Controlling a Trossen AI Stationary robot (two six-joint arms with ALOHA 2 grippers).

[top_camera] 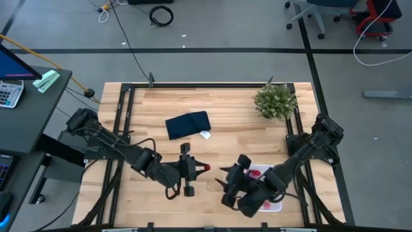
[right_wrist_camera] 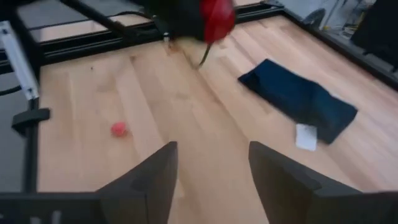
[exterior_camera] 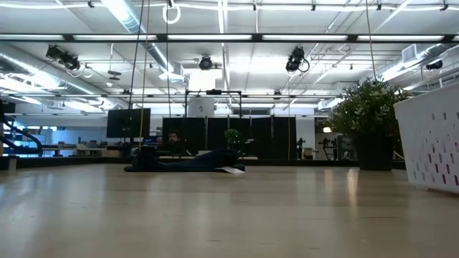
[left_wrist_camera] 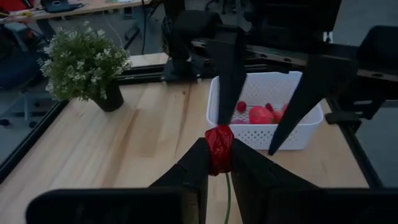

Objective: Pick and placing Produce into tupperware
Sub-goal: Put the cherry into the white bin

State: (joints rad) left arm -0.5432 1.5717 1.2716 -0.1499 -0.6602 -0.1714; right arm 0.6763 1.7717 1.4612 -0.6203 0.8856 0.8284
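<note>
My left gripper (top_camera: 198,169) is over the table's near middle, shut on a red toy fruit (left_wrist_camera: 219,149) with a thin green stem (left_wrist_camera: 227,196). My right gripper (right_wrist_camera: 211,180) hovers open just to its right, its fingers (left_wrist_camera: 229,68) facing the left gripper. The white tupperware (left_wrist_camera: 268,127) stands near the right near corner, partly under the right arm (top_camera: 283,169), with red and pink pieces (left_wrist_camera: 261,115) inside. One tiny pink bit (right_wrist_camera: 119,129) lies on the wood. The purple striped ball is not in view. My left gripper pinches the red fruit's body (left_wrist_camera: 218,142) between its two fingertips (left_wrist_camera: 198,163), coming roughly level from the table's left. The fruit is lifted clear of the table, and its green stem hangs below the fingers.
A folded navy cloth (top_camera: 188,125) with a white tag (top_camera: 205,135) lies at the table's middle. A green bushy plant (top_camera: 275,101) in a dark pot stands at the far right corner. Black frame rails (top_camera: 122,109) run along the table's edges. Bare wood lies between cloth and grippers.
</note>
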